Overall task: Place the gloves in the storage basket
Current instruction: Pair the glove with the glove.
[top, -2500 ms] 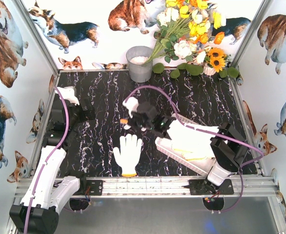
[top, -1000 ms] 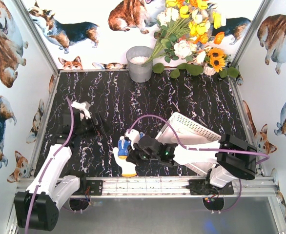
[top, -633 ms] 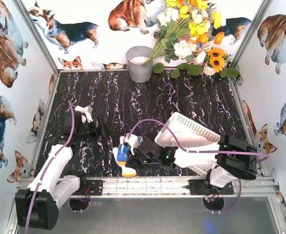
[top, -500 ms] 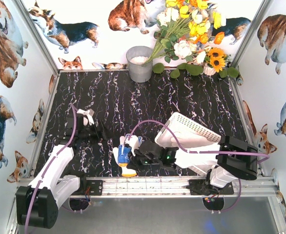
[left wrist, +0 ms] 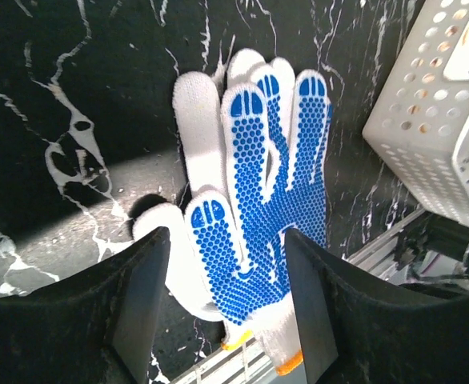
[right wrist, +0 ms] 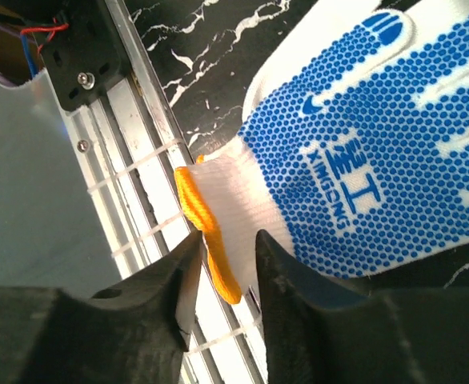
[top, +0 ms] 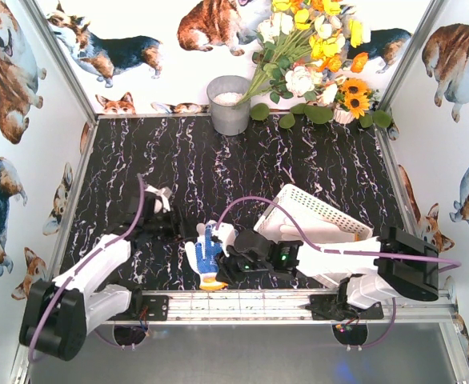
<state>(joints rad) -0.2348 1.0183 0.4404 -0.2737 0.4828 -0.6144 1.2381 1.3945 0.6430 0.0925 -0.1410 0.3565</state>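
Observation:
A blue-dotted glove [top: 206, 254] lies palm up near the table's front edge, its orange cuff [right wrist: 206, 232] over the metal rail. In the left wrist view it rests on a plain white glove [left wrist: 198, 128]. My right gripper [top: 221, 270] is at the cuff, its jaws [right wrist: 228, 240] a little apart with the cuff loose between them. My left gripper [top: 170, 222] hovers just left of the gloves, open, its fingers [left wrist: 226, 236] straddling the pair without touching. The white storage basket [top: 318, 212] stands tilted to the right, above my right arm.
A grey metal bucket [top: 229, 104] and a bunch of flowers [top: 314, 64] stand at the back. The aluminium rail [right wrist: 138, 160] runs along the near edge, right under the glove's cuff. Printed walls close in both sides.
My right gripper carried the dotted glove down to the front edge, laid it palm up and parted its jaws. My left gripper moved right toward the gloves, its jaws narrowing.

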